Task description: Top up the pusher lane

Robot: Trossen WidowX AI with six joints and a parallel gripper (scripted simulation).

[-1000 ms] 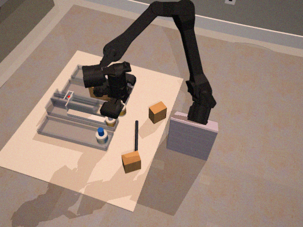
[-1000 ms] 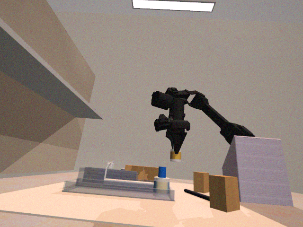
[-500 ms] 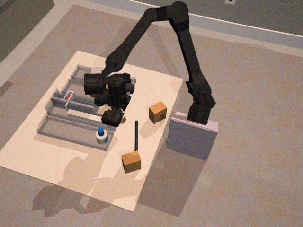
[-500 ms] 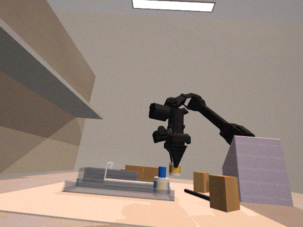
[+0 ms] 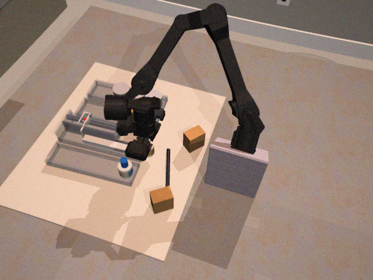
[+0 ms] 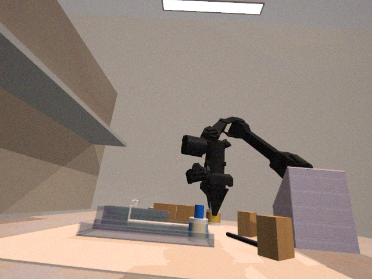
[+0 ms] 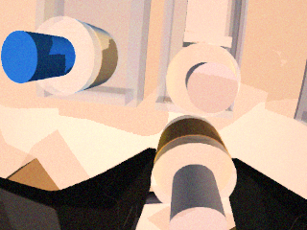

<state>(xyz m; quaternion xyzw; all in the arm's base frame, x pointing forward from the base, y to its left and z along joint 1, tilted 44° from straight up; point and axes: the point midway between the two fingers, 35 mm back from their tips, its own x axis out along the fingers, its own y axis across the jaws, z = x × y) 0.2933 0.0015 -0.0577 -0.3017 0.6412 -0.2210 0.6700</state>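
Observation:
My gripper (image 5: 145,148) (image 6: 213,211) (image 7: 192,161) is shut on a jar with a gold-brown band and grey cap (image 5: 151,151) (image 6: 217,217) (image 7: 194,168). The held jar is upright, just in front of the sprung lane (image 5: 69,134); its exact height is unclear. The lane jar (image 7: 179,79), white-shouldered with a pale cap, stands at the lane's front end, against the white pusher plate (image 7: 208,40) in the wrist view. The arm hides it in the top view. A blue-capped jar (image 5: 125,170) (image 6: 198,227) (image 7: 86,55) stands in the neighbouring tray.
Two orange-brown blocks (image 5: 194,138) (image 5: 161,199) and a black rod (image 5: 168,167) (image 6: 242,239) lie in front of the trays. A tall lilac panel (image 5: 236,170) (image 6: 321,210) stands by the arm base. Pale round-topped items (image 5: 120,88) are in the far tray. A white frame (image 5: 81,128) rises beside the lane.

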